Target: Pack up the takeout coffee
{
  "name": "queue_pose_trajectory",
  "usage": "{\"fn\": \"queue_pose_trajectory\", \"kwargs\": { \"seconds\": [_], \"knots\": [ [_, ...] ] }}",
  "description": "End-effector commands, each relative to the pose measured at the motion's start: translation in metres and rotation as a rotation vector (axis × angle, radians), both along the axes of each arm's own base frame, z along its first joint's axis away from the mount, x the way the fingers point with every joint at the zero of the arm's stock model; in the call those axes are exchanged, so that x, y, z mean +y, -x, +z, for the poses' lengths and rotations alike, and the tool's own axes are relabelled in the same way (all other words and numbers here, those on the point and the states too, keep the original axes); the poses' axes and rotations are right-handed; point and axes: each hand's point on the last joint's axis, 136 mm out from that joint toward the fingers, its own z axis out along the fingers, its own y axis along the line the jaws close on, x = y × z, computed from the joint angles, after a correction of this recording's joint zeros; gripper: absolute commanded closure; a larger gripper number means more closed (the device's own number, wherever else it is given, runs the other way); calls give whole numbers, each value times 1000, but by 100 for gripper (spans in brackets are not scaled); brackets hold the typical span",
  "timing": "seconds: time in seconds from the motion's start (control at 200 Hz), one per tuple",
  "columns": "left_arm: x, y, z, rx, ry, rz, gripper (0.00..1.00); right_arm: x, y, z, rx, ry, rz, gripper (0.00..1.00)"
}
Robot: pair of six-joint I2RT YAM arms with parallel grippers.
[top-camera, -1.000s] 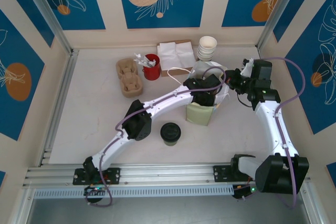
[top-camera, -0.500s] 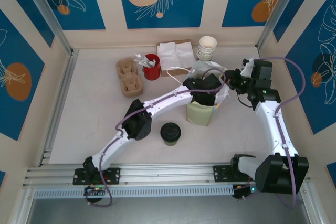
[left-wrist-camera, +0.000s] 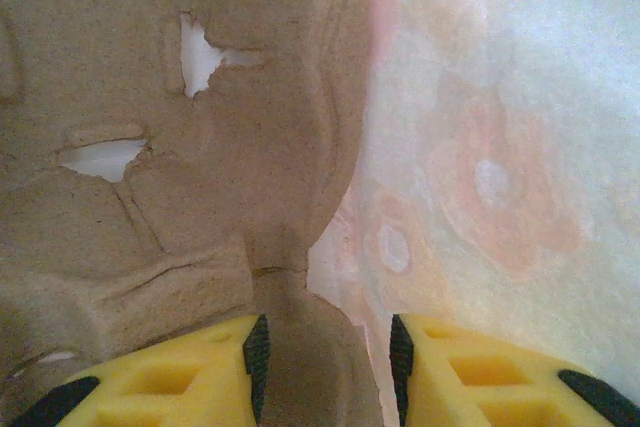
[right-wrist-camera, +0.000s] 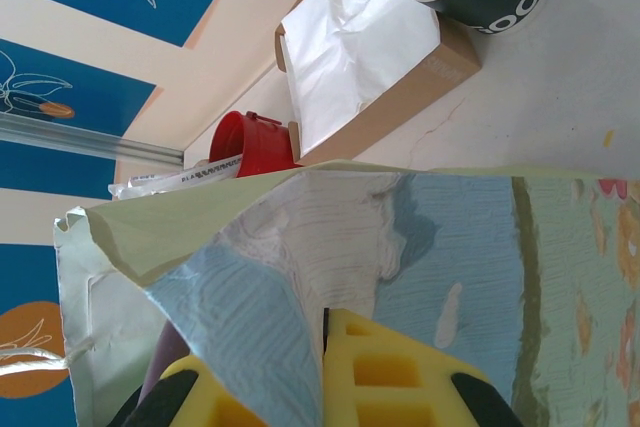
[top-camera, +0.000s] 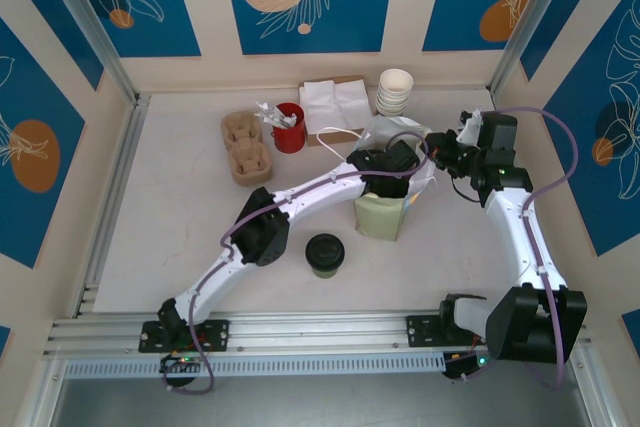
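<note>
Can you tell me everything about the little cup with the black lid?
The takeout coffee is a small paper-looking cup with dark olive-green sides and a round black lid. It stands upright on the pale table, between the bag and the left arm, with a gap to both. Nothing touches it but the table.

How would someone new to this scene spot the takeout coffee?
On the pale table, find the pale green paper bag standing near the middle. Just left of it, nearer the arm bases, stands a small olive-sided paper cup with a round black lid. Unlike the stacked cream cups at the far edge, it is lidded and alone.
</note>
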Motion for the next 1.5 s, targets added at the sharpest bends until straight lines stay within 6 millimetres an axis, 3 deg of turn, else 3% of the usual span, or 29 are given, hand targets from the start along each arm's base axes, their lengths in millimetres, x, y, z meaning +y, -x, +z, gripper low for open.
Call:
{"fn": "queue_pose_trajectory", "kwargs": {
  "seconds": [0.0,0.16,0.455,0.55,0.7,0.775,1.145,1.495],
  "knots": [
    [12,5,-15,25,-63,-15,58,16,3,20,-56,-38,79,100],
    [18,-3,16,-37,-65,-1,54,17,5,30,-62,-35,81,100],
    [44,-18,40,-126,-153,29,50,16,17,62,-107,-8,91,100],
    [44,-20,45,-138,-148,29,48,16,19,62,-107,-10,88,100],
    [36,-14,34,-75,-112,15,48,15,18,53,-93,-11,85,100],
    [27,-9,41,-58,-62,-3,47,14,16,47,-83,-7,79,100],
    [-3,10,142,-95,226,-99,45,7,-4,20,29,52,5,100],
    [21,17,223,-206,294,-71,45,5,-8,24,19,115,-16,100]
  ]
}}
